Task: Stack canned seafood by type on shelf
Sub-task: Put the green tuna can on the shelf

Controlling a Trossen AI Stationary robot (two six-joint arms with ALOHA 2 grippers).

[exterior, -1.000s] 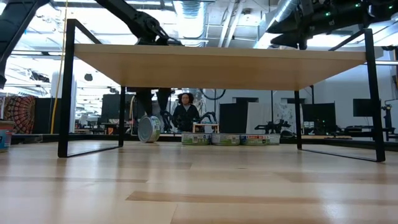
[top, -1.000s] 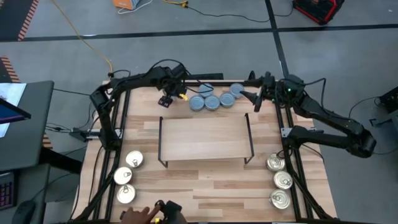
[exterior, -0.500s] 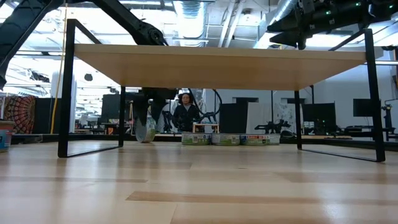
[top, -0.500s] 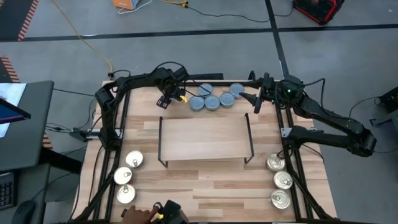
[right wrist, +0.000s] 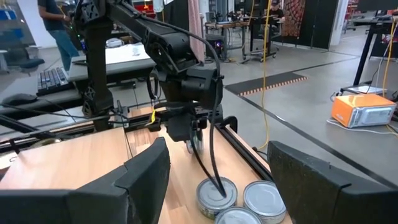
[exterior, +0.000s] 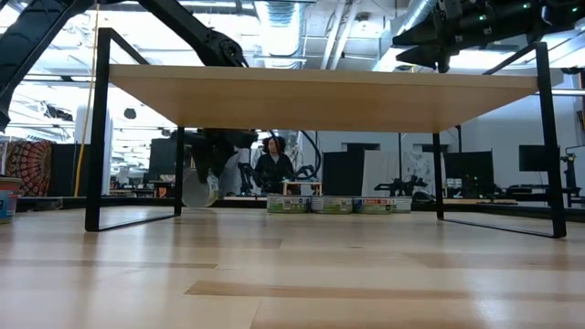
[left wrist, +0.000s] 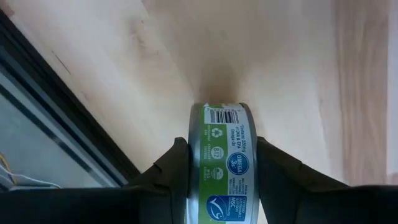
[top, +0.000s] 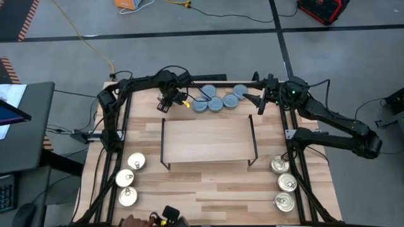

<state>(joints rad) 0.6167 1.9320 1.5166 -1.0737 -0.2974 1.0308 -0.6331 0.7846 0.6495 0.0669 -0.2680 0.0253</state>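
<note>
A: Left gripper (top: 166,101)?
B: Upper left of centre, clamped on a tin (left wrist: 224,163) held on edge above the table (top: 151,135).
A: Right gripper (top: 260,99)?
B: Upper right, fingers apart, empty. Shelf (top: 208,140) sits mid-frame

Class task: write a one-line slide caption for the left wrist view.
Left gripper fingers flank an on-edge green-labelled seafood tin above the light wooden tabletop.
</note>
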